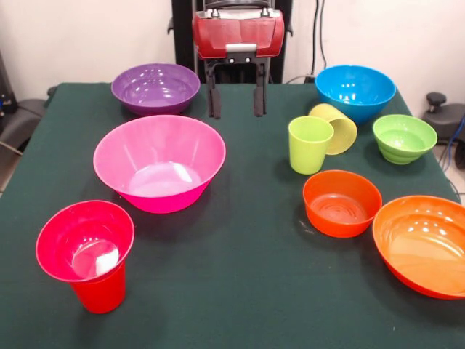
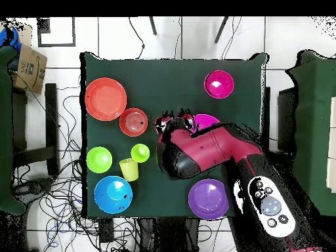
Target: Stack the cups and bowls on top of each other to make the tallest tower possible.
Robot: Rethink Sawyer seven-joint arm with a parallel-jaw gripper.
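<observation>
Notably magenta bowl point(image 1: 85, 240) nested atop upright red cup point(image 1: 99, 289).

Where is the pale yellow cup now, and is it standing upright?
In the front view, the pale yellow cup lies tipped on its side at the picture's right, leaning against the lime green cup, just before the blue bowl.

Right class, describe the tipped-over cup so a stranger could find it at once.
Start at the blue bowl on the green table. Just in front of it lies the pale yellow cup, beside the upright lime green cup. It alone lies on its side.
</observation>
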